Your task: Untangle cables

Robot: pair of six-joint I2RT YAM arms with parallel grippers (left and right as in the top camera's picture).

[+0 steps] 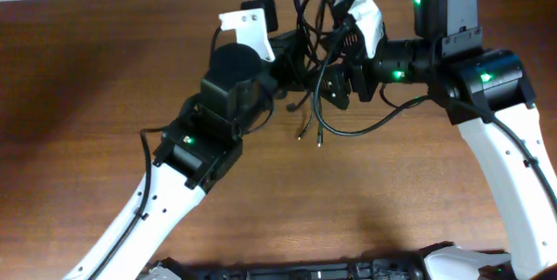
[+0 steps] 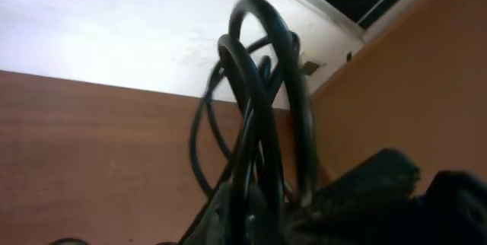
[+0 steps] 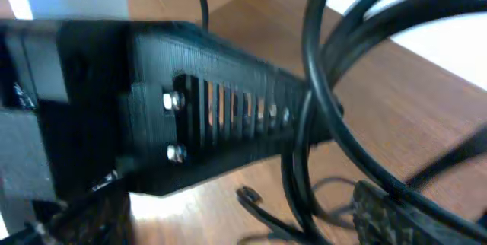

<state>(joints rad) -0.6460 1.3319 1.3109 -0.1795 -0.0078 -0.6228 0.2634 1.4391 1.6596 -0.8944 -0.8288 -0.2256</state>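
The cables (image 1: 313,9) are thin black cords bunched at the table's far centre, with loose tails and small plugs (image 1: 311,136) trailing toward me. My left gripper (image 1: 291,67) is shut on the bundle. In the left wrist view the loops (image 2: 259,85) stand up out of its closed jaws (image 2: 251,216). My right gripper (image 1: 336,59) faces it from the right, open wide, with cable strands (image 3: 323,85) running through the gap (image 3: 236,222) between its fingers. One finger (image 3: 399,211) shows at the lower right. A plug (image 3: 247,195) hangs above the wood.
The left gripper's slotted black body (image 3: 221,116) crosses the right wrist view close up. A white wall (image 2: 114,24) and the table's far edge lie just behind the bundle. Brown tabletop (image 1: 87,97) stretches left and toward the front.
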